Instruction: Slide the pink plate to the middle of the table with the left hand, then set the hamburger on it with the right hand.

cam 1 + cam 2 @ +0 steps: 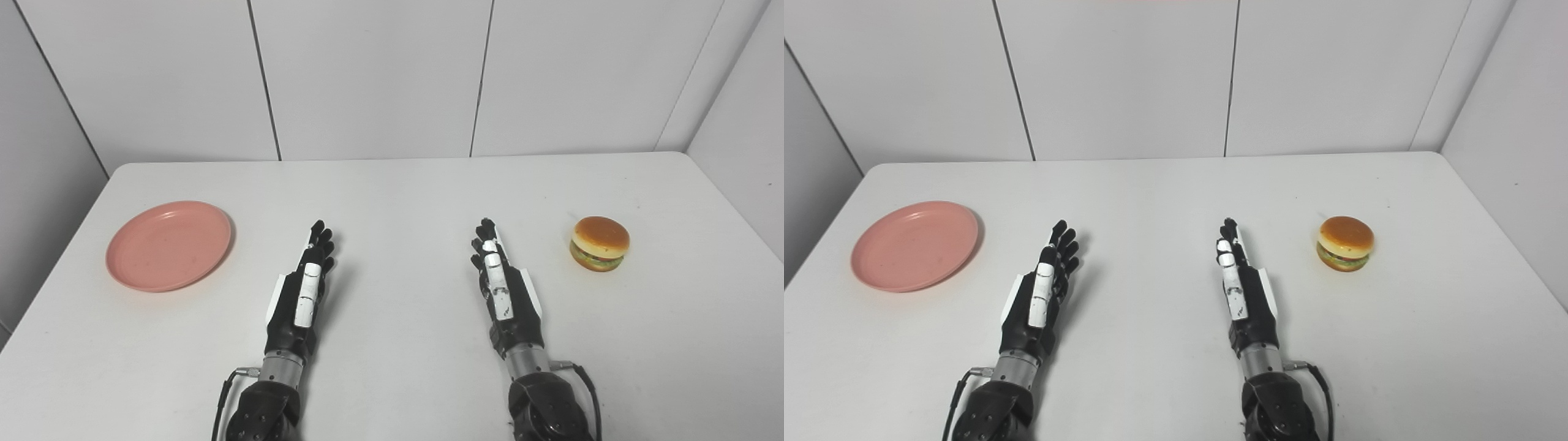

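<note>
Nothing started yet. Pink plate (168, 245) sits at the far left of the table (404, 190), hamburger (600, 243) at the right, middle bare between them. Left hand (303, 288) and right hand (505, 288) are both empty, fingers extended, parked mid-table on their own sides. Left should reach the plate first.

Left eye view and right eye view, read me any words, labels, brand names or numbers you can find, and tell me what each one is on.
None: no readable text in either view.
Pink plate: plain.
Hamburger: no label.
Left hand and right hand: white panels, no lettering visible.
Table and wall panels: blank.
</note>
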You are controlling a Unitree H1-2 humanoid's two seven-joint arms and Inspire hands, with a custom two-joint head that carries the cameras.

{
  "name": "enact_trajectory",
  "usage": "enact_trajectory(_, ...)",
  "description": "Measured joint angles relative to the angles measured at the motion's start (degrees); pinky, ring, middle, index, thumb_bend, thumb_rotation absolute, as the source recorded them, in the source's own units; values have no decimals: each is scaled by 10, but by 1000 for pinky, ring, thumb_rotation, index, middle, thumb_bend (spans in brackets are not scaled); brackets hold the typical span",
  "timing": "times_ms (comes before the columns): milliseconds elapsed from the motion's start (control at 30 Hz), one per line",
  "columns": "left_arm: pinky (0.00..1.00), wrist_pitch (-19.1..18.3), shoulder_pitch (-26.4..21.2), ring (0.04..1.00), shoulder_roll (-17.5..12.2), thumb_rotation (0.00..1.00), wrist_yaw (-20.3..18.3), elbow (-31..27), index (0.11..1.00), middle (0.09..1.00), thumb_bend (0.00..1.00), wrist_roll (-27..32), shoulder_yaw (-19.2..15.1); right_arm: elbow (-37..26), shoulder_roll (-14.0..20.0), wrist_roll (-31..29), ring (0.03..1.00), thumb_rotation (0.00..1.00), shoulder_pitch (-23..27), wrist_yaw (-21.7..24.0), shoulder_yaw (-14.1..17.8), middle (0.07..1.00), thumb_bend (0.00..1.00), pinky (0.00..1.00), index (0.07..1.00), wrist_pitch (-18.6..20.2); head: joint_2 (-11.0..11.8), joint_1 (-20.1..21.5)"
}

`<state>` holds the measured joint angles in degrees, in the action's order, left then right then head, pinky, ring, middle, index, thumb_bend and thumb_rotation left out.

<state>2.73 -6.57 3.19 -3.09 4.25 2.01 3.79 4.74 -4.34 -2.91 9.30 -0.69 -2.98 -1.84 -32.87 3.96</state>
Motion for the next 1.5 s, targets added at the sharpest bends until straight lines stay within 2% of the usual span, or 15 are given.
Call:
enact_trajectory(233, 1000, -57, 12, 1000, -6, 1000, 0, -40, 1000, 1000, 678, -11, 4, -30, -1, -10, 1000, 969, -16, 0, 1, 1000, 486, 1000, 1000, 36, -1, -1)
enact_trajectory(467, 1000, -85, 12, 1000, -6, 1000, 4, -57, 1000, 1000, 665, -11, 4, -40, -1, -14, 1000, 973, -18, 0, 3, 1000, 471, 1000, 1000, 52, 0, -1)
enact_trajectory(833, 1000, -79, 12, 1000, -6, 1000, 4, -46, 1000, 1000, 697, -11, 2, -33, -1, -19, 1000, 975, -12, 0, 9, 1000, 497, 1000, 1000, 51, 0, 0)
enact_trajectory(933, 1000, -57, 12, 1000, -5, 1000, 4, -33, 1000, 1000, 719, -8, 1, -30, -1, -18, 1000, 984, -10, 0, 9, 1000, 505, 1000, 1000, 50, 1, -2)
enact_trajectory(1100, 1000, -22, 12, 1000, 0, 1000, 4, -17, 1000, 1000, 719, -8, -1, -28, -1, -18, 1000, 964, -9, 1, 10, 1000, 511, 1000, 1000, 49, 7, -31)
enact_trajectory(1167, 1000, -20, 11, 1000, 3, 1000, 4, -15, 1000, 1000, 710, -8, -1, -27, 2, -23, 1000, 957, -9, 4, 11, 1000, 505, 1000, 1000, 49, 19, -87)
enact_trajectory(1233, 1000, -19, 10, 1000, 6, 1000, 6, -13, 1000, 1000, 708, -9, 0, -27, 8, -31, 1000, 953, -9, 15, 14, 1000, 496, 1000, 1000, 49, 19, -87)
enact_trajectory(1267, 1000, -18, 10, 1000, 10, 1000, 7, -11, 1000, 1000, 709, -10, 1, -27, 11, -34, 1000, 969, -10, 19, 15, 1000, 483, 1000, 1000, 49, 32, -138)
enact_trajectory(1333, 1000, -15, 7, 1000, 17, 1000, 11, -6, 1000, 1000, 704, -13, 5, -28, 18, -36, 1000, 994, -10, 25, 18, 1000, 472, 1000, 1000, 48, 34, -143)
enact_trajectory(1400, 1000, -12, 4, 1000, 26, 1000, 20, 1, 1000, 1000, 709, -26, 13, -27, 27, -38, 1000, 999, -12, 31, 21, 1000, 459, 1000, 1000, 45, 41, -166)
enact_trajectory(1500, 1000, 4, 1, 1000, 43, 1000, 31, 11, 1000, 1000, 611, -38, 17, -27, 37, -40, 1000, 1000, -16, 39, 26, 1000, 472, 1000, 1000, 36, 53, -192)
